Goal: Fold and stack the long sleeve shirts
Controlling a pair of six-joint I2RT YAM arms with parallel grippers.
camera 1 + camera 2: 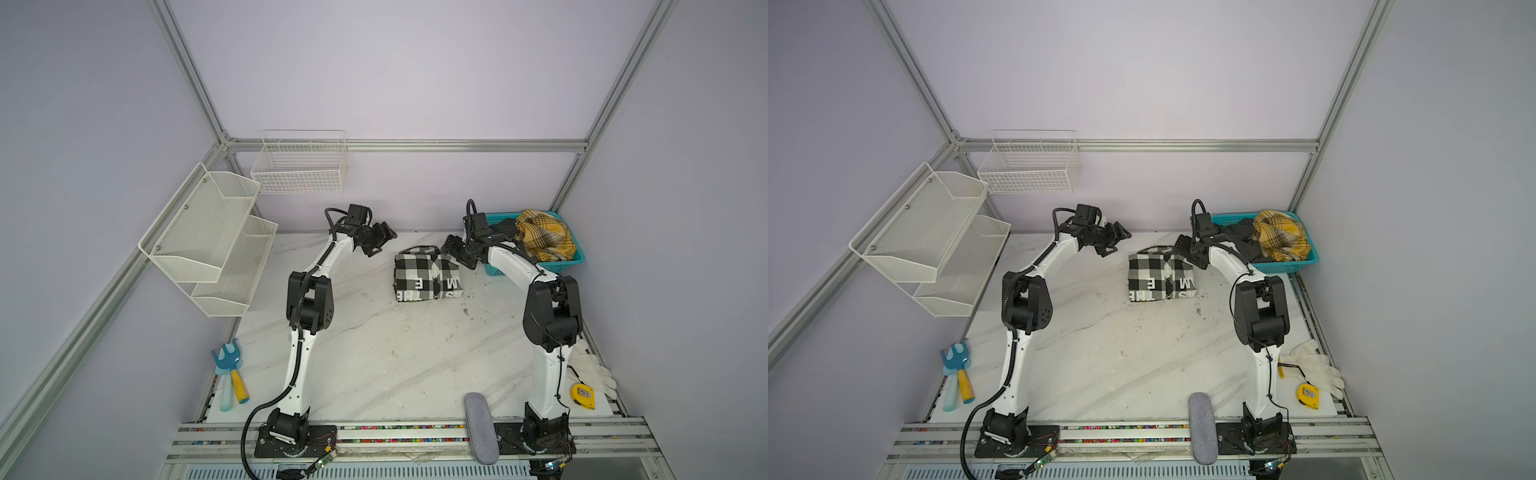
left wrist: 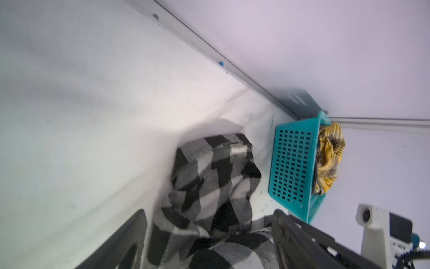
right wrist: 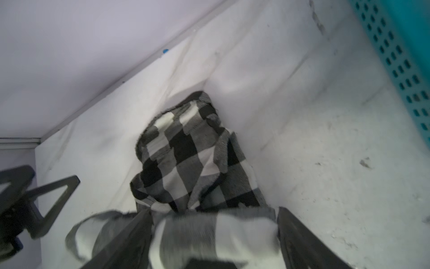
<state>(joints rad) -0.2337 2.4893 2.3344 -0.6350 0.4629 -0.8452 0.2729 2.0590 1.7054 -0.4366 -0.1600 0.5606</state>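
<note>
Black-and-white check cloth marks the shirt (image 1: 424, 276) being worked. In both top views it lies on the surface (image 1: 374, 353) as a folded, roughly square packet, lettering up and collar end toward the back wall, just beside the basket (image 1: 557, 267). That spot looks chosen as the base of the stack, within reach of both arms. The left hand (image 1: 380, 239) hangs off the packet's far left corner, apart from it, jaws spread and empty. The right hand (image 1: 455, 251) sits over the far right corner, also spread; whether it touches cloth cannot be told from here. The teal basket holds the garments not yet folded: a crumpled yellow shirt (image 1: 544, 235) heaped high and a grey shirt (image 1: 507, 228) beside it. The rack (image 1: 208, 232) and the bin (image 1: 299, 166) on the walls hold nothing.

In the left wrist view the left hand (image 2: 209, 214) stands wide with nothing pinched. The shirt (image 2: 216, 177) lies bunched beyond it, and the yellow shirt (image 2: 330, 158) bulges over the basket (image 2: 290, 163) rim.

In the right wrist view the right hand (image 3: 214, 209) gapes too. Blurred check cloth (image 3: 186, 151) shows between the jaws, but they do not grip it. The fold looks finished, so the next garment would likely come from the basket (image 3: 400, 53) close by.
</note>
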